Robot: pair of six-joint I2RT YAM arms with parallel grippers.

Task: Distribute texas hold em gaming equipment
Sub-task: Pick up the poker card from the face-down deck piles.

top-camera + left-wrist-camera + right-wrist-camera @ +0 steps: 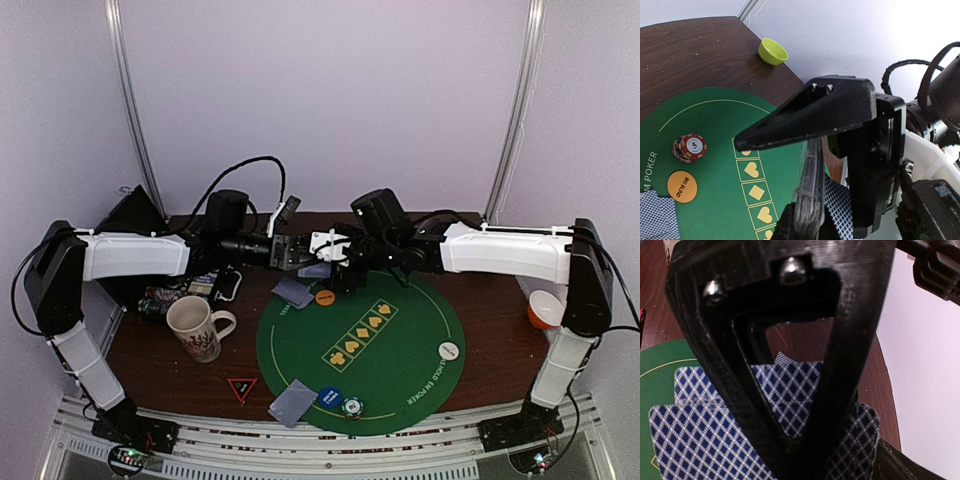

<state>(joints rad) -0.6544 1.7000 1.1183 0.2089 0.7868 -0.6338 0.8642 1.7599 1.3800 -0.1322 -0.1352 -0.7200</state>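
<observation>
Top external: left gripper and right gripper meet tip to tip at the mat's 12 o'clock. The cards show as a grey patch between them, axis unreadable.

Left wrist: one finger clear, pointing to 9 o'clock. Its mate is lost in clutter, so closure cannot be told. Card backs at 5 o'clock, cut off.

Right wrist: one finger blocks the frame, the second is hidden, grip undeterminable. Behind it the cards fan from 9 to 3 o'clock, one corner pointing to 12.
</observation>
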